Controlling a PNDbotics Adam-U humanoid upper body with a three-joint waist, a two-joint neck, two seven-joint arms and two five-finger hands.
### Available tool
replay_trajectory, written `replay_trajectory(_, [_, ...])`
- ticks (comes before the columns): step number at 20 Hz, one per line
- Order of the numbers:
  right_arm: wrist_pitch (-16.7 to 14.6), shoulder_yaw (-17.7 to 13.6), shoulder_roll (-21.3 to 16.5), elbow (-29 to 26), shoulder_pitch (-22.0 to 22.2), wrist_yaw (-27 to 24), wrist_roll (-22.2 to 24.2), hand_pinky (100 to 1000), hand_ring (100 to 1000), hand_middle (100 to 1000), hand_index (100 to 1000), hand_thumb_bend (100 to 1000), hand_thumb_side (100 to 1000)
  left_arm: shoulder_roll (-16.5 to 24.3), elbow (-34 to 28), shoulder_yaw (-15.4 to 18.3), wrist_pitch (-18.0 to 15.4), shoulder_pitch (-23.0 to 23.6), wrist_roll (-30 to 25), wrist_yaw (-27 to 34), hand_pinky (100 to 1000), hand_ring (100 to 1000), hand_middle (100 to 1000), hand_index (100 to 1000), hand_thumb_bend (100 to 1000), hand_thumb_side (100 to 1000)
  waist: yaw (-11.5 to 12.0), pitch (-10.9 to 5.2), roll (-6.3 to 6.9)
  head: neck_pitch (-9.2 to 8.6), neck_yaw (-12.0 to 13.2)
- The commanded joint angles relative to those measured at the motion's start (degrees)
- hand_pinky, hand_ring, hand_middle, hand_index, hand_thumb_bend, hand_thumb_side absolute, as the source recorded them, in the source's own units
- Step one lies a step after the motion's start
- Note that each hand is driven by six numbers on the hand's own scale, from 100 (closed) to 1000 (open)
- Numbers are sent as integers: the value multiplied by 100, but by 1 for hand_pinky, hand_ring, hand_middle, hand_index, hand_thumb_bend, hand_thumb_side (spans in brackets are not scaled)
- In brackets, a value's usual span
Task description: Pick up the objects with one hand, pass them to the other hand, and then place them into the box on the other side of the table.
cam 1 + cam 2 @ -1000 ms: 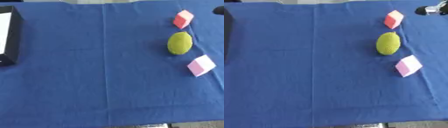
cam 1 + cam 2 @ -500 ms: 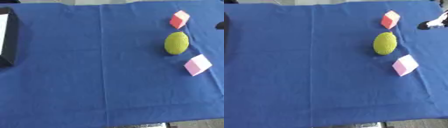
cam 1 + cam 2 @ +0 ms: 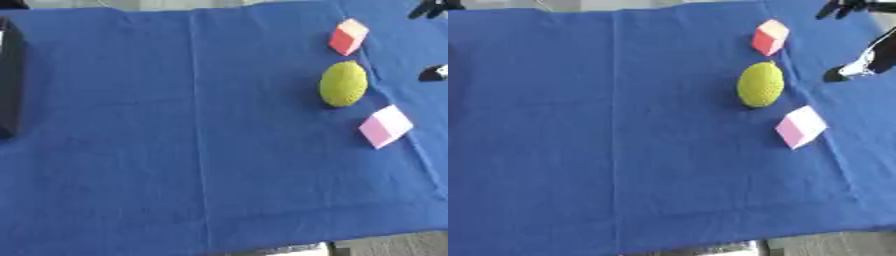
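Black box (image 3: 9, 75) sits at the bench's far left edge, only its dark side wall in view. Blue cloth-covered bench (image 3: 175, 150) bare through the middle. Three objects lie in a column on the right side: red cube (image 3: 769, 37) farthest back, yellow-green textured oval ball (image 3: 760, 84) just below it, pink cube (image 3: 801, 126) nearest, none touching. Right hand (image 3: 857, 64) shows at the right edge beside the ball, apart from it; can't tell whether its fingers are open or curled. Left hand visible at the top right corner.

Blue cloth (image 3: 175, 150); red block (image 3: 348, 37), yellow-green ball (image 3: 342, 84), pink block (image 3: 384, 126).
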Motion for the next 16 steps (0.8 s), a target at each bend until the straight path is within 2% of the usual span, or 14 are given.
replay_trajectory(1, [-58,-13,-286,-117,10,159,61,923,871,875,879,589,296,238,-104,19,4,-63,12,9,861,848,822,871,435,752,-15,-131,11,36,-157])
replay_trajectory(5, [-169,73,-319,-200,107,330,100,925,871,877,881,586,288,236,-100,20,11,-50,17,8,861,848,822,871,434,754,-21,-124,15,55,-199])
replay_trajectory(16, [-559,446,-485,-282,320,713,140,921,865,877,878,580,277,222,-99,8,31,-49,20,4,860,850,823,870,431,756,-17,-92,20,54,-67])
